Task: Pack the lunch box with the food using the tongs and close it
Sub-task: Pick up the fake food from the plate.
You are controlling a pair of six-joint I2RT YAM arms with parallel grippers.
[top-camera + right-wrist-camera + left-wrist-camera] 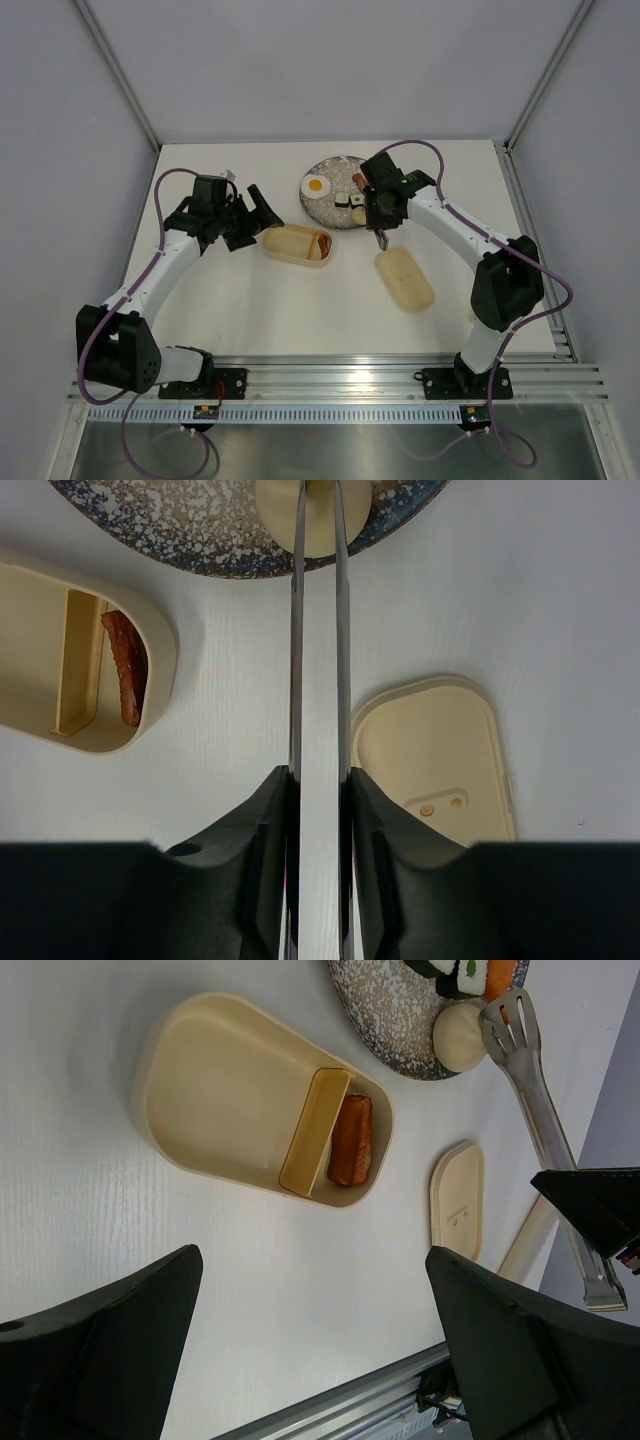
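Right wrist: right gripper (318,780) is partly closed, pinching the tongs (341,630). Tips at beige ball (275,520) on plate (180,530), far table edge, contact unclear. Left gripper (310,1260) is spread wide and empty, beside mid-table lunch box (200,1080) holding one sausage (351,1140).

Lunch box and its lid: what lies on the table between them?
Nothing: the left wrist view shows bare table between the lunch box and the lid. The tongs in the right gripper only pass above.

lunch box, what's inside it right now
In the lunch box, one reddish-brown sausage lies in the small end compartment, beside the divider. The larger compartment is bare. The floor under the sausage is covered.
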